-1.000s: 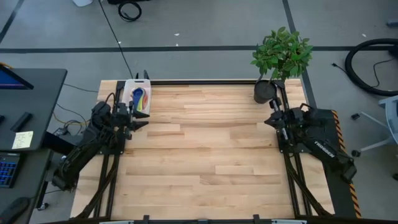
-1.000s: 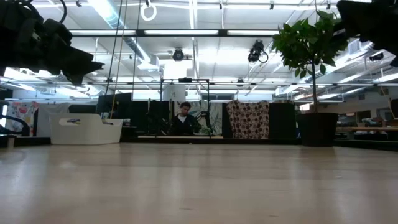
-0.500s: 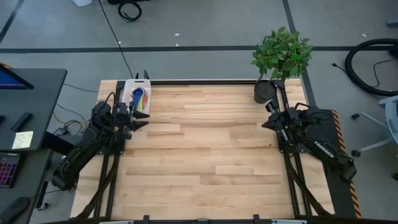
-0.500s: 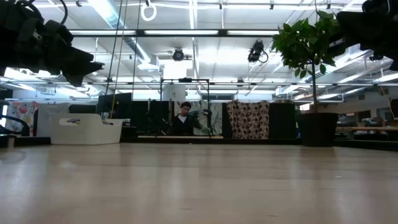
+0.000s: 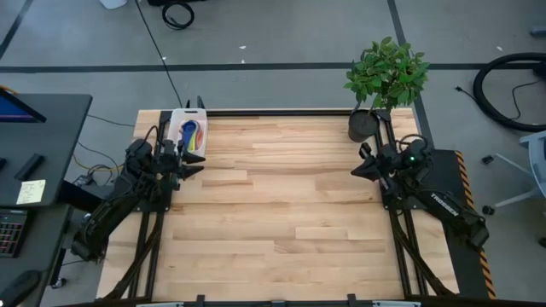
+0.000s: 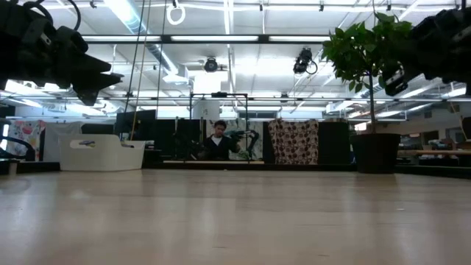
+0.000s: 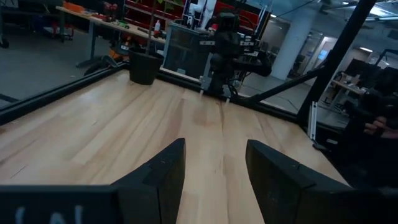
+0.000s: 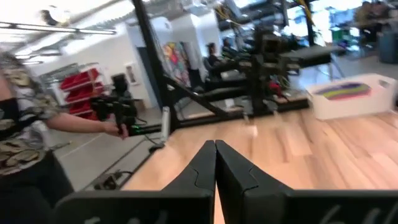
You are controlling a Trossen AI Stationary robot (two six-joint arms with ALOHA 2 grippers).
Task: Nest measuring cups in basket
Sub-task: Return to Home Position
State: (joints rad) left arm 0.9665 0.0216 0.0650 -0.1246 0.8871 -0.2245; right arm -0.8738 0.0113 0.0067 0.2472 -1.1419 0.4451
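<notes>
Hanging with fingers parted and empty, the left gripper (image 7: 214,146) sits over the tabletop's (image 5: 281,205) left side, just beside the basket (image 5: 176,128) at the far left corner. Inside the basket the cups (image 5: 194,135) lie nested. The right gripper (image 8: 216,144), fingers pressed together on nothing, hangs near the plant pot (image 5: 362,125). Both arms are folded at their edges, grippers facing each other.

The basket (image 5: 177,128) sits at the far left corner of the counter (image 5: 281,213), with the measuring cups (image 5: 195,135) nested inside it. The left hand (image 5: 200,165) hovers just on its near side. A plant pot (image 5: 363,126) stands at the far right corner, the right hand (image 5: 356,170) just nearer.
</notes>
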